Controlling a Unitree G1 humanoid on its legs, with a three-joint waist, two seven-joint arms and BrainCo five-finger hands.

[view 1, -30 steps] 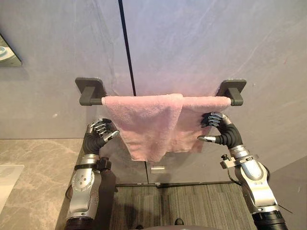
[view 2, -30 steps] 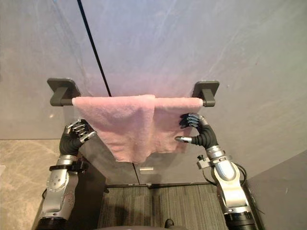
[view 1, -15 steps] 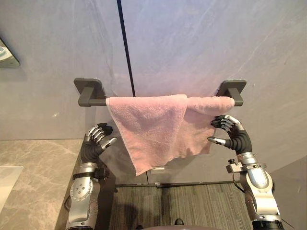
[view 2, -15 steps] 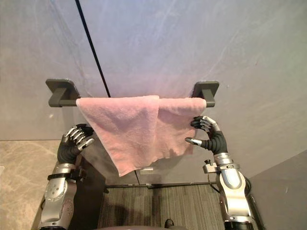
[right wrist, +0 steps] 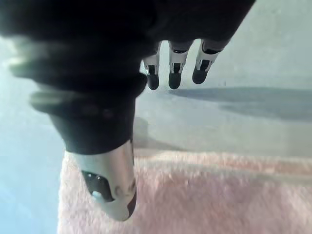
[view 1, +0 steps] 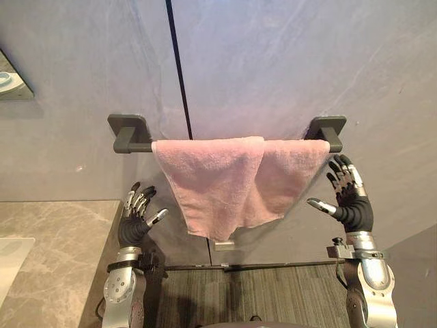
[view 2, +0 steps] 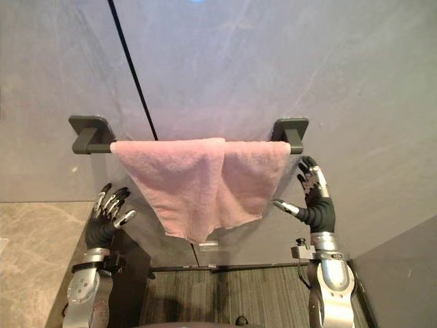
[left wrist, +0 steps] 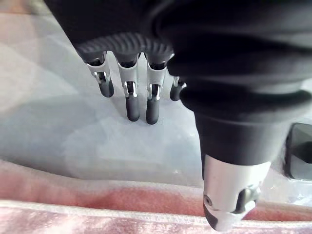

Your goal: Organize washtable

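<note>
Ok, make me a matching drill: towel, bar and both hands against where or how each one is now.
Things: 1 pink towel; 2 towel bar; 3 left hand; 4 right hand.
States: A open, just right of the towel; B mounted on the grey wall; C draped over the bar; D open, beside the marble counter.
Pairs: 1-C; 2-B; 3-D; 4-A.

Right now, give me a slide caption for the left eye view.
Pink towel draped on the wall bar; open left hand and right hand flank it, clear of it.
</note>
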